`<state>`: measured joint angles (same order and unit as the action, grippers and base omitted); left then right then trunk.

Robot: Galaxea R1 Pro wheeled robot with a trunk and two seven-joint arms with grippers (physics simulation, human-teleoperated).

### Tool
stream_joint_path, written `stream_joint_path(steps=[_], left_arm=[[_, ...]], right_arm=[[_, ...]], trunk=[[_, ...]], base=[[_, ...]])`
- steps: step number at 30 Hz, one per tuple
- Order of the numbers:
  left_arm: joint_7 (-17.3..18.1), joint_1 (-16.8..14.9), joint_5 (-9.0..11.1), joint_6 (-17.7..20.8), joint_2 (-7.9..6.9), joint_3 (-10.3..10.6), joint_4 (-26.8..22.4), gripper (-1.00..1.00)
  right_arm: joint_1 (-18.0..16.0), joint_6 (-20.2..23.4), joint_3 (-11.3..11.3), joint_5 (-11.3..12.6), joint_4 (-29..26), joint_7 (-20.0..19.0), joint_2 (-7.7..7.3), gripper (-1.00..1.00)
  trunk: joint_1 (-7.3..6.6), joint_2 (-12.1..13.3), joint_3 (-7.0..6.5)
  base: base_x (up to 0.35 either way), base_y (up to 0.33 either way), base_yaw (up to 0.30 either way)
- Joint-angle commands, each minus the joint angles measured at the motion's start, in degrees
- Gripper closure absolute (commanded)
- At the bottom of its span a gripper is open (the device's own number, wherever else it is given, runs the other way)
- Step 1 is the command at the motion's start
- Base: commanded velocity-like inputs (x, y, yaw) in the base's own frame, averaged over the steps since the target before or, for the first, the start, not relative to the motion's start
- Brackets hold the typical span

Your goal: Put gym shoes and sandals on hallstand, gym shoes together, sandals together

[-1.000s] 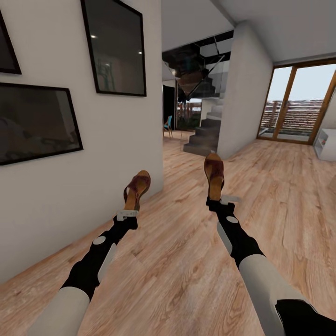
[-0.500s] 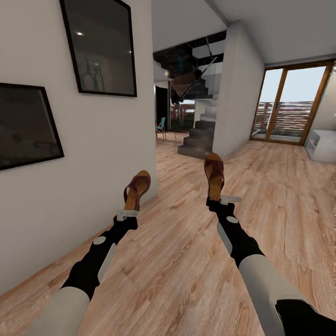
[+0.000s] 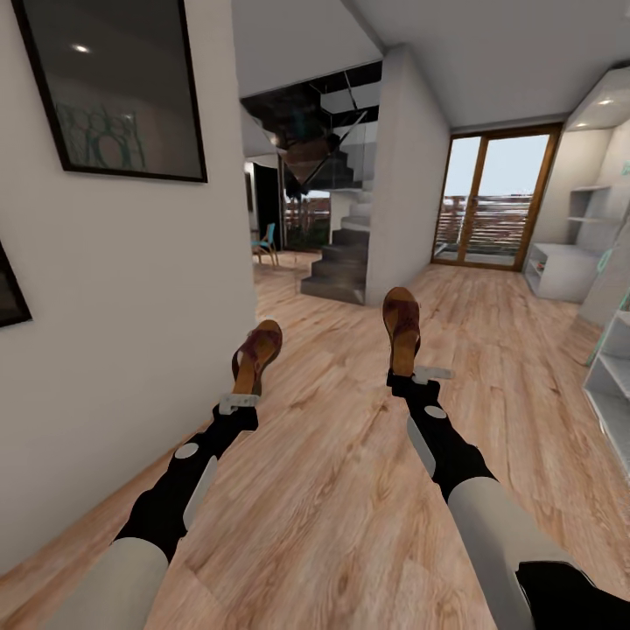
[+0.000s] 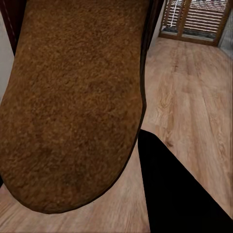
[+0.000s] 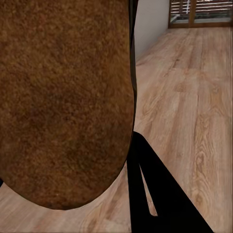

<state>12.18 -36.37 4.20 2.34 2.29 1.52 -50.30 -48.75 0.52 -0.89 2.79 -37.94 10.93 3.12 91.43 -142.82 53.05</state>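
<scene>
Sandals ride in both my grippers. From the head camera, my left gripper (image 3: 238,402) clamps one brown sandal (image 3: 255,354) by the heel, toe up toward 12 o'clock; my right gripper (image 3: 411,378) clamps the other sandal (image 3: 402,329) likewise. Both hang above the wood floor (image 3: 341,490). Pale shelving (image 3: 612,385) sits at 3 o'clock, possibly the rack. In the left wrist camera the sandal's sole (image 4: 73,102) looms close over the planks. In the right wrist camera its twin's sole (image 5: 63,97) does too. I judge I should hold both grips firm while turning toward 3 o'clock, then set the pair side by side on one shelf
</scene>
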Motion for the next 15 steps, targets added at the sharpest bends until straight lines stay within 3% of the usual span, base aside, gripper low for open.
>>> stream_joint_path(steps=[1, 15], left_arm=[[0.21, -0.01, 0.28, 0.21, 0.0, -0.03, -0.06, 1.0], [0.2, -0.01, 0.31, 0.21, 0.0, -0.03, -0.06, 1.0]], right_arm=[[-0.03, 0.01, -0.08, 0.46, -0.03, 0.06, 0.04, 1.0], [-0.03, 0.01, -0.08, 0.46, -0.03, 0.05, 0.03, 1.0]], trunk=[[0.02, -0.02, 0.02], [0.02, -0.02, -0.56]], base=[[0.342, 0.0, -0.241], [0.345, 0.0, -0.241]])
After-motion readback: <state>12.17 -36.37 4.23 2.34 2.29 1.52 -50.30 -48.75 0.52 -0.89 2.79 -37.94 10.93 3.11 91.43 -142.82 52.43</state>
